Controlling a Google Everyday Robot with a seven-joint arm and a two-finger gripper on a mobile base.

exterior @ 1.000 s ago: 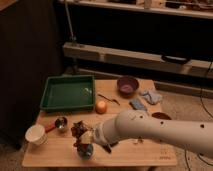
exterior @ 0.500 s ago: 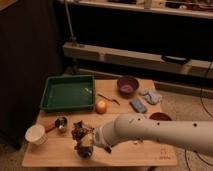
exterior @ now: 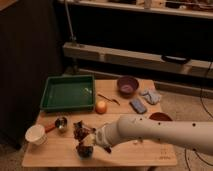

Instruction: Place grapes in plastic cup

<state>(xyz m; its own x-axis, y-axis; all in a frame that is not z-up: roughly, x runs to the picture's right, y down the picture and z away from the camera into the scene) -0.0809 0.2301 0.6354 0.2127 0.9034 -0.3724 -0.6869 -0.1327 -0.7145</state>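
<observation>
My gripper (exterior: 88, 142) is at the front left of the wooden table (exterior: 130, 150), at the end of the white arm that reaches in from the right. It is letting go of the grapes (exterior: 79, 130), a dark reddish-purple bunch that sticks up and to the left of it. The bunch's lower end hangs at the small light blue plastic cup (exterior: 84, 151), which stands right under the gripper and is partly hidden by the grapes. I cannot tell whether the grapes touch the inside of the cup.
A white cup (exterior: 36, 134) and a small metal cup (exterior: 61, 123) stand to the left. A green tray (exterior: 68, 92) is behind, with an orange (exterior: 101, 106), a purple bowl (exterior: 127, 86), a blue sponge (exterior: 137, 105), a cloth (exterior: 151, 96) and a red bowl (exterior: 160, 117).
The gripper with the grapes has sunk slightly toward the blue cup. Everything else on the table has stayed where it was.
</observation>
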